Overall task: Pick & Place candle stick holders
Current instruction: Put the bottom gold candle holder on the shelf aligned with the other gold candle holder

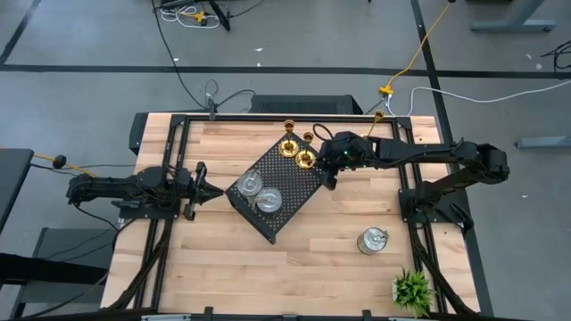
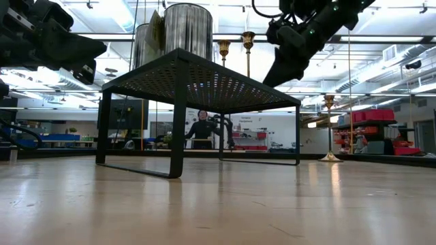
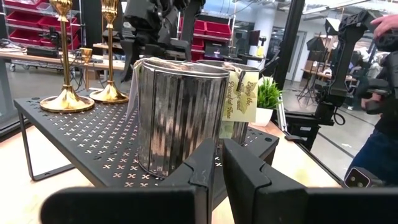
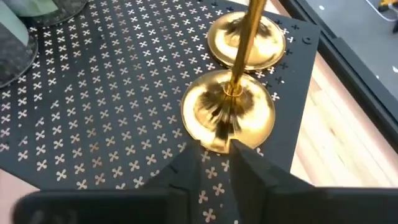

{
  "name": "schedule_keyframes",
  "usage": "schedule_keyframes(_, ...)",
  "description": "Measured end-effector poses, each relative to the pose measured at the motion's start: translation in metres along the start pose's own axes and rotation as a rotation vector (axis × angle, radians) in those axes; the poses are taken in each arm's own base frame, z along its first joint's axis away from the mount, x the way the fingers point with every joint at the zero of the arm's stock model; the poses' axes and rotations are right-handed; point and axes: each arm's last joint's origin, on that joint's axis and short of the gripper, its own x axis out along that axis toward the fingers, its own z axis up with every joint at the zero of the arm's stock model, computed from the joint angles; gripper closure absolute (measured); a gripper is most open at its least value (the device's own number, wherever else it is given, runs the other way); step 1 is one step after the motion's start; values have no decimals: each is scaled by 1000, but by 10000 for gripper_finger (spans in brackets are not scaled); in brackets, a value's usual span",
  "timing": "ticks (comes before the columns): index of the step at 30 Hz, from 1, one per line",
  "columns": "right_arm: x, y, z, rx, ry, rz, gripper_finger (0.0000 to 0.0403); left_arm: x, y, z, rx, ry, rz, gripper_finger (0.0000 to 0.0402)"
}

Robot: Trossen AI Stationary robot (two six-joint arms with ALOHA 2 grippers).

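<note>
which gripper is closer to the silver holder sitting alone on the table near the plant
Right. The right gripper hangs at the black tray's far corner, up-table from the lone silver holder. The left gripper sits across the tray, much farther off.

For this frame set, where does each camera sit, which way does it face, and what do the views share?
High view: overhead, straight down; both arms, black tray, left gripper beside it, right gripper at its edge.
Low view: table height, looking level under the tray; arms overhead.
Left wrist view: over its shut fingers at a silver holder.
Right wrist view: down over its fingers at a gold holder on the tray.
Shared: tray in all four; gold holders too.
</note>
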Motion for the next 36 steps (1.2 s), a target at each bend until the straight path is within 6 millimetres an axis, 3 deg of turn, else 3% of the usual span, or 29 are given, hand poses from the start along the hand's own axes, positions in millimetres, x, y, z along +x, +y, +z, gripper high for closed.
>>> schedule_keyframes(8, 3, 0, -1, -2, -35, 2, 398, 0, 0, 0, 0, 0, 0, 362)
schedule_keyframes(36, 26, 2, 0, 4, -68, -2, 402, 0, 0, 0, 0, 4, 0, 362)
